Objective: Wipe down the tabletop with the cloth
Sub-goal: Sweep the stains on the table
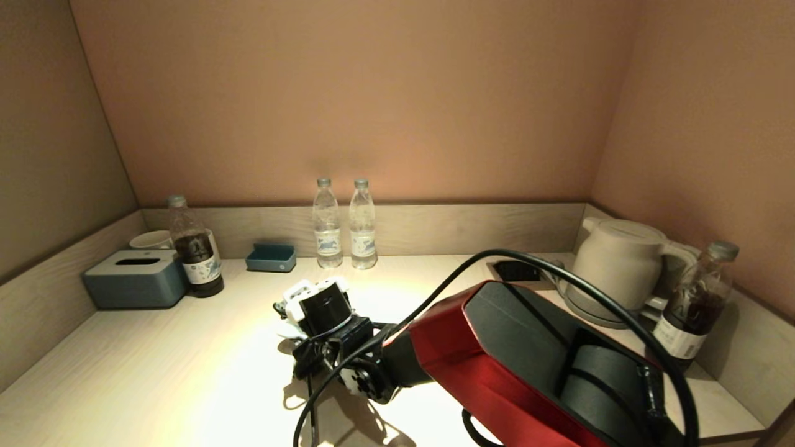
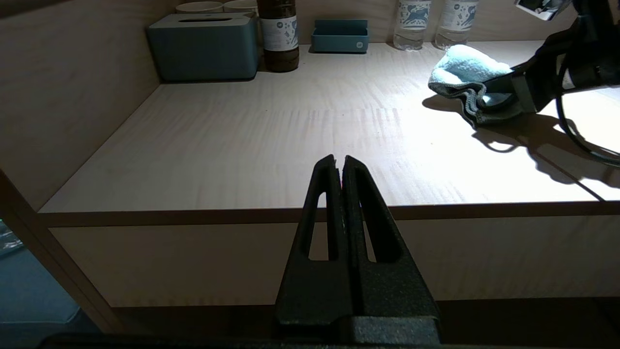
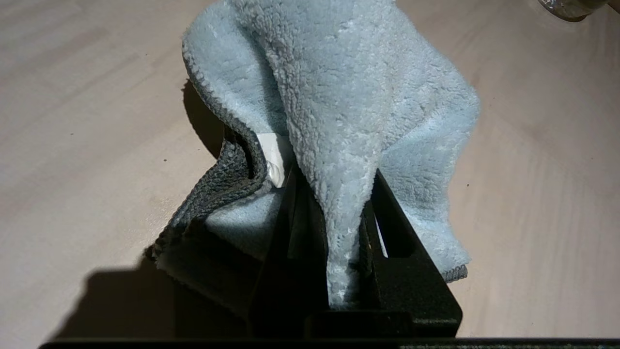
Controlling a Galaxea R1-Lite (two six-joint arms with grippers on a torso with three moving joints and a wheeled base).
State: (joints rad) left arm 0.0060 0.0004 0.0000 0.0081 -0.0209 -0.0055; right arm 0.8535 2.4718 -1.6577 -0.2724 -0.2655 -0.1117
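The pale blue-green cloth (image 3: 348, 97) with grey edging and a white tag is bunched on the pale wood tabletop (image 3: 72, 97). My right gripper (image 3: 334, 177) is shut on a fold of it, low over the middle of the tabletop (image 1: 155, 372). In the head view the right wrist (image 1: 323, 310) covers the gripper and nearly all of the cloth. The left wrist view shows the cloth (image 2: 465, 72) held in my right gripper. My left gripper (image 2: 339, 160) is shut and empty, in front of and above the counter's front edge.
A dark blue tissue box (image 1: 133, 279), a cup (image 1: 152, 239), a dark drink bottle (image 1: 195, 248) and a small blue tray (image 1: 271, 257) stand back left. Two water bottles (image 1: 327, 223) stand at the back. A kettle (image 1: 621, 267), socket recess (image 1: 515, 270) and another bottle (image 1: 695, 304) are on the right.
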